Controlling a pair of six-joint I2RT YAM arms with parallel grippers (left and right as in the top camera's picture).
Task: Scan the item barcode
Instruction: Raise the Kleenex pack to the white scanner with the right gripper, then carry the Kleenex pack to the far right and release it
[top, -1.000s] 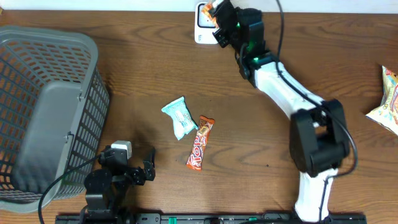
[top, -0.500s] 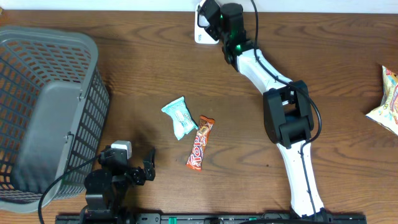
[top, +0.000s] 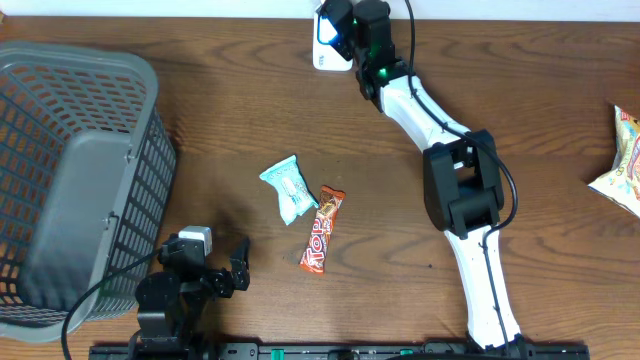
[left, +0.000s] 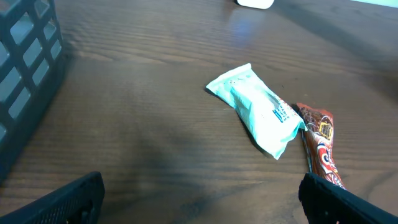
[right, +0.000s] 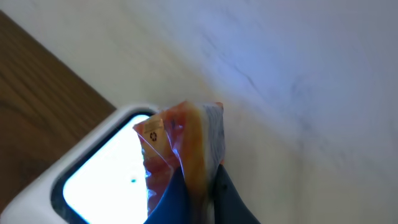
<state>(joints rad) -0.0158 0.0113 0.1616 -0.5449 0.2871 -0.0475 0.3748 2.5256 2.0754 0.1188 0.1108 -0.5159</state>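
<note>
- Orange packet (right: 180, 143) is up at twelve o'clock in the right gripper!
- Grey mesh basket (top: 150, 200) fills the nine o'clock side, standing right beside the left arm.
- Right arm (top: 440, 130) reaches from five o'clock all the way to the far edge at twelve.
- Left arm (top: 175, 290) sits low at seven o'clock, and the left gripper (left: 202, 202) has its jaws spread wide, holding nothing.
- Yellow snack bag (top: 622, 165) lies at three o'clock, cut off by the frame edge.
- White scanner (top: 322, 50) is at twelve o'clock, its window glowing in the wrist view.
- Right gripper (right: 199, 186) is clamped tight on the orange packet, pinching its lower end, and the packet stands in front of the lit window; whether it touches the scanner I cannot tell.
- Teal packet (top: 290, 188) lies near the centre of the table.
- Chocolate bar (top: 322, 232) lies just beside it toward five o'clock, the two almost touching.
</note>
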